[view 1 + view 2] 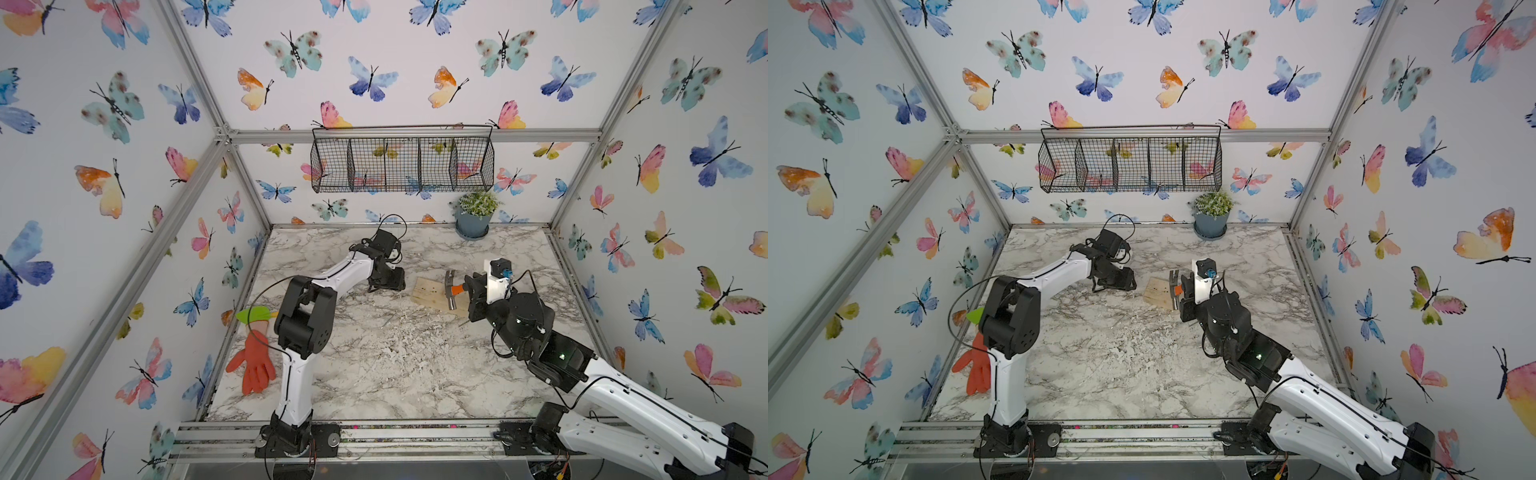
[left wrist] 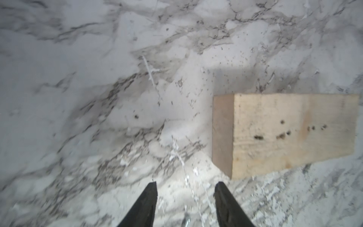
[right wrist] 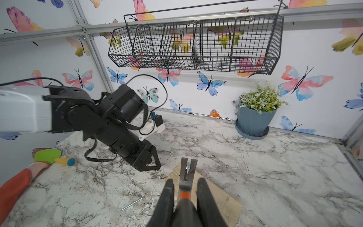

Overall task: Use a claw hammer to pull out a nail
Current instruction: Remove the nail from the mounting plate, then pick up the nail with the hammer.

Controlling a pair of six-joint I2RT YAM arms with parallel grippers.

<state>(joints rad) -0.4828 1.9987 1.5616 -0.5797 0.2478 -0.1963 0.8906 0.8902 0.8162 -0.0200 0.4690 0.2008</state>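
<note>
Marble tabletop [image 1: 374,374], debris-strewn. Wooden block [image 1: 426,291] lies toward 2 o'clock of centre, with the claw hammer [image 3: 186,175] over it, claw straddling the nail [image 3: 188,168]. On the right gripper [image 3: 185,180], fingers [image 3: 167,196] are clenched on the hammer's handle. At the block's 9 o'clock, the left gripper [image 2: 186,183] has its fingers [image 2: 147,202] released and empty.

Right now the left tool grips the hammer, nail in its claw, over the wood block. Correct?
Wrong arm: the right tool grips the claw hammer, as the right wrist view shows. The nail is in its claw, over the wood block.

On table [image 1: 395,374], claw hammer [image 1: 451,291] over wood block [image 1: 428,293], potted plant [image 1: 473,218] behind, glove [image 1: 255,365] far left
</note>
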